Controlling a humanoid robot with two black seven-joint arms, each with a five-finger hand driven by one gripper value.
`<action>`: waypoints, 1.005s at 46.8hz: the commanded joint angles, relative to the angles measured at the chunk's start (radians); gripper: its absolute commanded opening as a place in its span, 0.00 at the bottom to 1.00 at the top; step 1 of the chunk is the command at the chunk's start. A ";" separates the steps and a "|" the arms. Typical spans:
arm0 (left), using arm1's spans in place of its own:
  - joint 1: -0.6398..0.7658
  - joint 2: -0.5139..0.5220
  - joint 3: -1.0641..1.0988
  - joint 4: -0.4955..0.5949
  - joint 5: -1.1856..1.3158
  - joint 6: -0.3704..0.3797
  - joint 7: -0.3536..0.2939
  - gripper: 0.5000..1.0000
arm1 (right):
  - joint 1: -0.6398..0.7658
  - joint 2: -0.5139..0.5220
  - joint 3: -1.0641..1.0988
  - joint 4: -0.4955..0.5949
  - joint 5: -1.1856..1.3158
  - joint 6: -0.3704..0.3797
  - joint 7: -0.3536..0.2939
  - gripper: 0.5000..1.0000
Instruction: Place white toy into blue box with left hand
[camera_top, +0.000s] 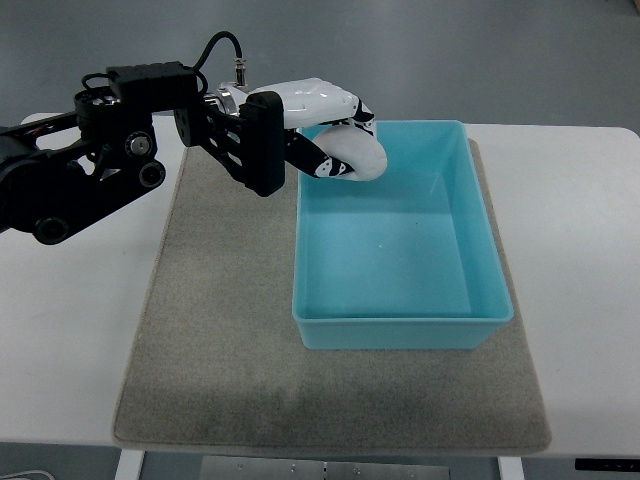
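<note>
We see our left hand (335, 125) reaching in from the left edge and hovering over the far left corner of the blue box (400, 330), with its fingers curled around the white toy (358, 155). The toy sits under and slightly right of the palm, so it already lies inside the outline of the box's rim rather than over the mat (220, 330); whether it hangs above the box floor or touches it, we cannot tell from this steep view. That is the relation the coming move turns on: the open floor of the box spreads away from the hand toward the right and toward the near edge, and the box's long axis runs from far to near across the mat. We judge that little travel is left, perhaps only a small drop or a shift inward from the far left wall before the fingers loosen. The risk we see is the toy catching that wall or rim, since it is held close beside the corner. The toy itself looks smooth, rounded and glossy white, a curved lump much of which is hidden by the white shell of the hand and its dark finger joints, so we cannot make out its full shape. The box is otherwise bare inside and rests squarely on the grey mat, which lies on the white surface (580, 220). Our right hand does not show anywhere.
</note>
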 joint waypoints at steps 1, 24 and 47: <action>-0.002 -0.023 0.027 0.013 -0.006 0.001 -0.002 0.00 | 0.002 0.000 -0.001 0.000 0.000 0.000 0.000 0.87; 0.024 -0.067 0.054 0.067 -0.321 -0.002 0.000 0.99 | 0.000 0.000 0.001 0.000 0.000 0.000 0.000 0.87; 0.115 0.094 0.012 0.154 -1.052 -0.006 0.001 0.99 | 0.000 0.000 0.001 0.000 0.000 0.000 0.000 0.87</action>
